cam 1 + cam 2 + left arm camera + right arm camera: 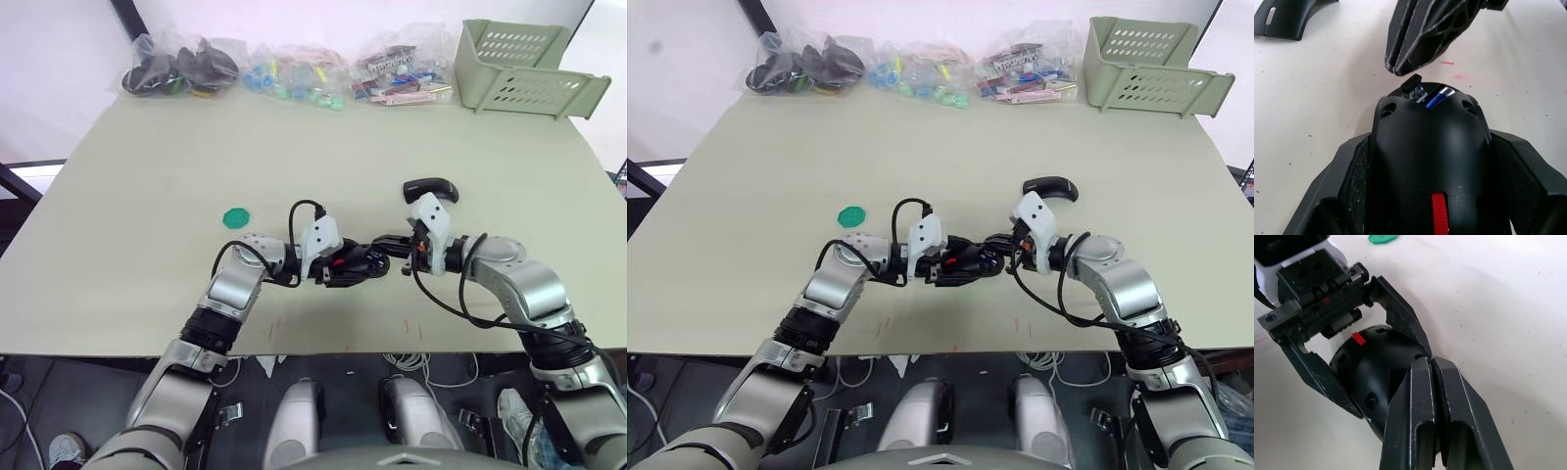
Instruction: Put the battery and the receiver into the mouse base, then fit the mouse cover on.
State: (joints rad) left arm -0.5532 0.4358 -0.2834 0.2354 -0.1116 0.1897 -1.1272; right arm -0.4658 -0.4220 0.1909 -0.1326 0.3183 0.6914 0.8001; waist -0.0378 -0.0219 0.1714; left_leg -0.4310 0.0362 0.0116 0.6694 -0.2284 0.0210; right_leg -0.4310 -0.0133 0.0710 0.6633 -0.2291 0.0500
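Observation:
My left gripper (pixel 364 262) is shut on the black mouse base (pixel 1430 147), holding it just above the table near the front edge. The blue battery (pixel 1436 98) lies in the base's open end. Beside it the small black receiver (pixel 1412 85) sticks up out of the base. My right gripper (pixel 1400 67) is shut, its tips right at the receiver's black end; whether they touch it I cannot tell. The glossy black mouse cover (pixel 431 186) lies on the table just behind my right wrist.
A green disc (pixel 235 217) lies left of the grippers. Along the table's far edge sit clear bags of parts (pixel 181 69) and a pale green basket (pixel 524 69). The table's front edge (pixel 313 348) runs close below both arms.

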